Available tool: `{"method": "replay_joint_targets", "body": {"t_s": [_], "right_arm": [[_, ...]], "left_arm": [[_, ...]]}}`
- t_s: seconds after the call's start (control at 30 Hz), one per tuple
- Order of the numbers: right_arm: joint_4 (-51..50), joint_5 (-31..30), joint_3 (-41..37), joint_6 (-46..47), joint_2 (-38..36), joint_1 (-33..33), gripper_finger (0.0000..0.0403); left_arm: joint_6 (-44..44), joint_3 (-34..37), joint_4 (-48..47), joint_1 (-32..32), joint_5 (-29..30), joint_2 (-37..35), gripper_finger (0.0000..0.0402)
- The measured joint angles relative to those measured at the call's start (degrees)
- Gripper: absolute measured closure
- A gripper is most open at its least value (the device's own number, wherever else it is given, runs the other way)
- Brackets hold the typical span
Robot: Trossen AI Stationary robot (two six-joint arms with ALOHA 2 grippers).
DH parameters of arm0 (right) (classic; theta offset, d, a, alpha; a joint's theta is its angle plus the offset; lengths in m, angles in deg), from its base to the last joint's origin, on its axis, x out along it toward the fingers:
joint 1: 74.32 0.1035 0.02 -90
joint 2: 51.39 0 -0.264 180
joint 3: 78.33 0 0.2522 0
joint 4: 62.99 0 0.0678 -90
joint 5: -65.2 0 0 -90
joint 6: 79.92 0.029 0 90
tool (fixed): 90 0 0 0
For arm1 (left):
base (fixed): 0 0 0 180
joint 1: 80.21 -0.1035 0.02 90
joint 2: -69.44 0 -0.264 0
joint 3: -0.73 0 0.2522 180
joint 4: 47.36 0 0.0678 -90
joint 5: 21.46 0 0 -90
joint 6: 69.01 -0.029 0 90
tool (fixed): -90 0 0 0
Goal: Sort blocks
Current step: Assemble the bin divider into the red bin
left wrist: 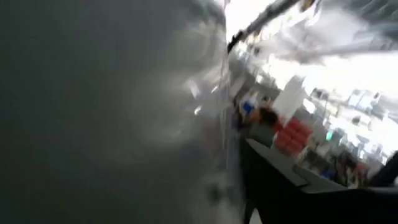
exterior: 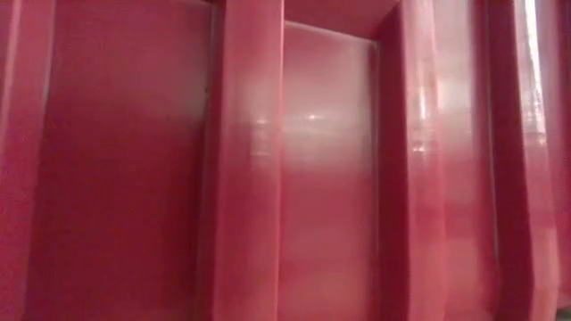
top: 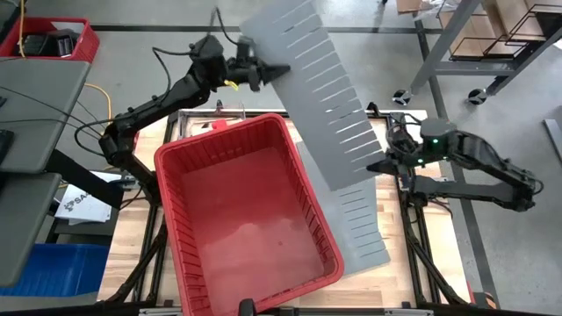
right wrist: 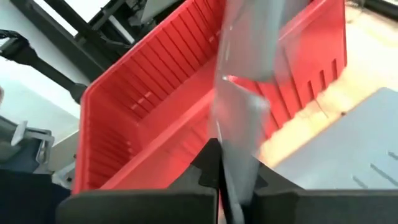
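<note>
While no blocks show, your sorting looks unstarted.
Right claw (right wrist: pixel 219 180) pinches the flat grey slotted divider sheet (top: pixel 320 96); left claw (top: pixel 263 72) beside it, grip unclear.

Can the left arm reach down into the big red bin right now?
Probably not yet. The left gripper is up beyond the red bin, at the top end of the raised grey slotted sheet, which the right gripper clamps lower down. That sheet would likely need setting aside first.
</note>
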Motion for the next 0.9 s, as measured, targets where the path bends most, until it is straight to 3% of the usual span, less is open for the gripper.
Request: {"method": "replay_joint_targets", "body": {"t_s": [0.23,0.53,0.9], "right_arm": [[-12.43,-1.4,8.2,3.5,0.03,3.09,0.0402],[-20.39,-0.92,13.42,6.75,0.28,5.08,0.0403],[-26.93,0.62,15.05,10.75,1.64,8.19,0.0403]], "left_arm": [[-12.78,0.0,-14.44,0.06,0.58,-3.78,0.0216],[-27.57,0.0,-35.65,-0.24,4.56,-10.55,0.0212],[-35.06,-0.02,-58.31,-0.48,14.26,-18.12,0.0212]]}}
